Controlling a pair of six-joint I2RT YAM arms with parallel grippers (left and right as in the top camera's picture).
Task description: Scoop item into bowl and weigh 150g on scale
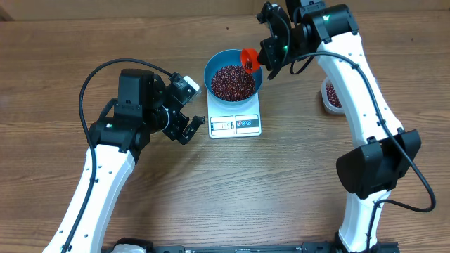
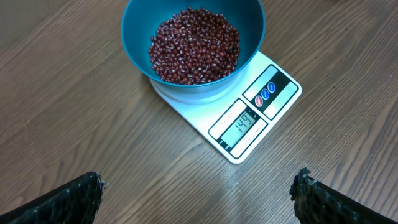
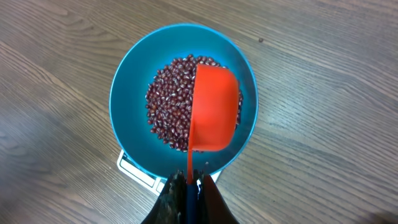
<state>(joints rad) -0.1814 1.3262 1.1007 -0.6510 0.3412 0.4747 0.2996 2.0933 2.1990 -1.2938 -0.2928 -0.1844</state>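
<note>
1. Wooden table point(image 1: 105, 42): carries the whole setup. A clear tub point(image 1: 330, 95) of spare beans sits well to the right of the scale, partly hidden by the right arm.
2. Left gripper point(image 2: 198, 186): jaws spread fully and holding nothing. It hovers near the scale's left side.
3. Right gripper point(image 3: 188, 183): clamped tight on the thin handle of the red scoop point(image 3: 214, 109), which it holds above the bowl.
4. Scale point(image 2: 249, 118): white and flat. The display appears to read 149, just under target.
5. Blue bowl point(image 2: 134, 37): upright on the scale platform. Judged light, smooth plastic that is likely to slide if nudged, so the rim is the best hold.
6. Scoop: rigid, over the bowl's right half. It has a few beans in it.
7. Beans point(image 1: 232, 83): heaped in the bowl. Judged loose, light and free-rolling, so they cannot be pinched. They need the scoop, and the last additions should go in a few at a time.
</note>
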